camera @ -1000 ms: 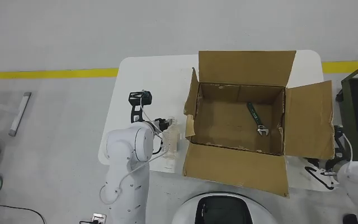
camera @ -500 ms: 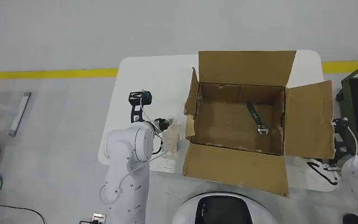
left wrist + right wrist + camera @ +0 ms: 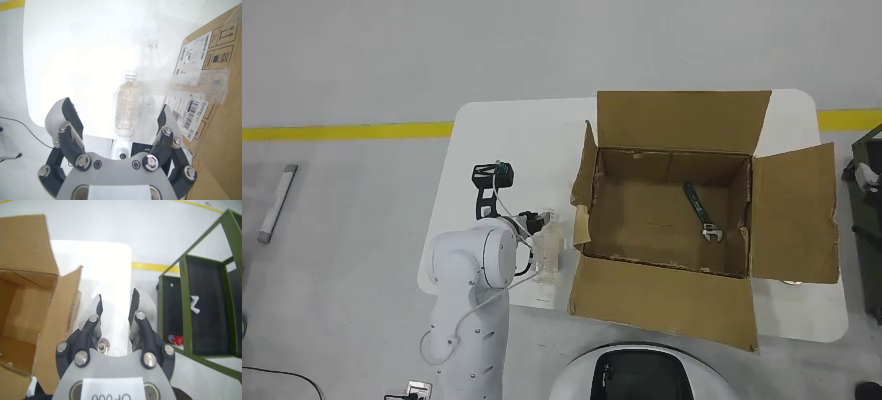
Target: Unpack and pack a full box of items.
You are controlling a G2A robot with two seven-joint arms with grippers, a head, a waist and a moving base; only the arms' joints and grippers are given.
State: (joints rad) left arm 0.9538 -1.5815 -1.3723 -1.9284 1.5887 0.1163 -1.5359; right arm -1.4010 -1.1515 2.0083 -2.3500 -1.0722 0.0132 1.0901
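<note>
One bottle (image 3: 125, 106) lying near table (image 3: 66, 66) edge, beside box (image 3: 223, 136).

Brown corrugated cardboard box (image 3: 682, 120), standing upright on the right part of the white table (image 3: 512, 130); open at the top, all four flaps folded outward; white printed labels and a strip of clear tape on the outer left wall. Inside, flat on the box floor near the right wall, a dark-green-handled adjustable wrench (image 3: 699, 210); lying on a slant, silver head toward the near side. Outside, just beside the box's left wall, a clear ribbed plastic bottle (image 3: 127, 106) with a white cap; lying on the table, cap pointing toward the far side, base near the table's near edge.
</note>
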